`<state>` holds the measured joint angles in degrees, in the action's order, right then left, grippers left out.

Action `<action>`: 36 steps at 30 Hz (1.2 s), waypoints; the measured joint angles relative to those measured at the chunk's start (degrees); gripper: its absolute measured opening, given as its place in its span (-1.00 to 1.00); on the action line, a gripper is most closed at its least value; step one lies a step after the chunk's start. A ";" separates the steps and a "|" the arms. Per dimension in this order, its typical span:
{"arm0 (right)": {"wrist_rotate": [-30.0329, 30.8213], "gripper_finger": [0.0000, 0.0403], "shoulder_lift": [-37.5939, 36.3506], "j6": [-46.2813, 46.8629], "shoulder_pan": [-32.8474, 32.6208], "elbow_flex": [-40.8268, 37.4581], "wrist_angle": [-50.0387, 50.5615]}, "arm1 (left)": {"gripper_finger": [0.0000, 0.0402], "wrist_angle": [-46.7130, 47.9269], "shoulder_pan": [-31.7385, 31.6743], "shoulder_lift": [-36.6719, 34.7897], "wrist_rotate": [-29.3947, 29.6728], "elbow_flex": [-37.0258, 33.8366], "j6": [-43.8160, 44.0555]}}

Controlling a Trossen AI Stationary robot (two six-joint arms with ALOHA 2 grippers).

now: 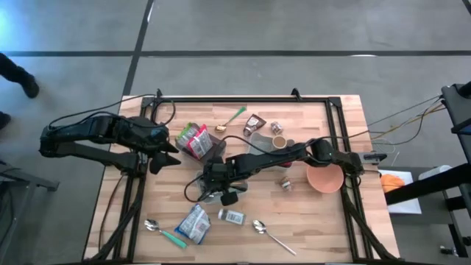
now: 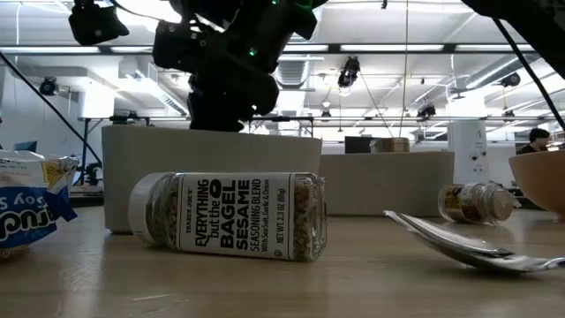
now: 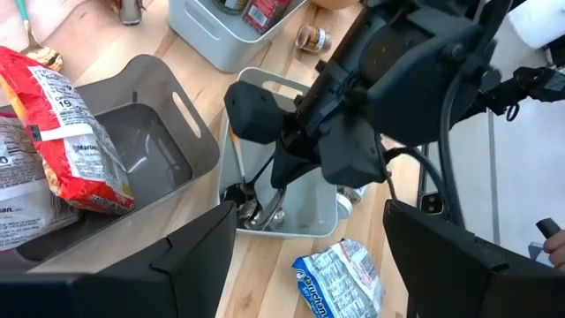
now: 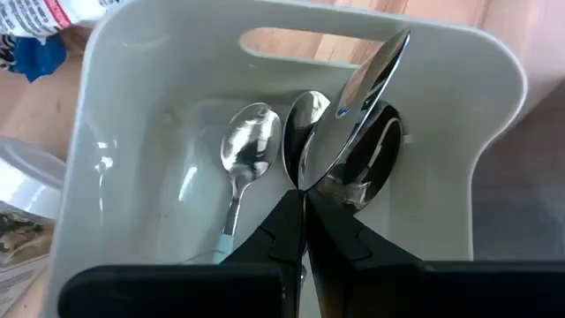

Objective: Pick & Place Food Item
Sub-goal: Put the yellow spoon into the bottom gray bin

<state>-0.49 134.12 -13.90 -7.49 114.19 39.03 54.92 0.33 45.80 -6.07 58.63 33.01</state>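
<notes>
Steel spoon [image 4: 353, 97] is sitting pinched in your right gripper [image 4: 303, 205], jaws clamped on its neck, over the white bin [image 4: 494, 106]. It's looking rigid, light, slick; probably pivoting if nudged. Farther off, your left gripper [image 3: 309, 256] is waiting open.

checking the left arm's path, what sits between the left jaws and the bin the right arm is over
In the left wrist view, a grey bin holding red snack packets lies to the left of the white bin, not between it and the left gripper.

Wooden table [image 1: 316, 221]: bins [image 3: 168, 132], spoons [image 1: 268, 234], packets [image 1: 193, 223]
</notes>
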 joint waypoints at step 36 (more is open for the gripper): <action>-0.15 -0.96 0.16 7.29 0.93 -4.17 0.07 | 0.46 0.72 -0.03 0.07 0.00 -0.04 -1.03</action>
<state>-0.64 134.28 -6.61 -6.56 110.02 39.09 55.64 0.30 45.87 -6.07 58.59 31.99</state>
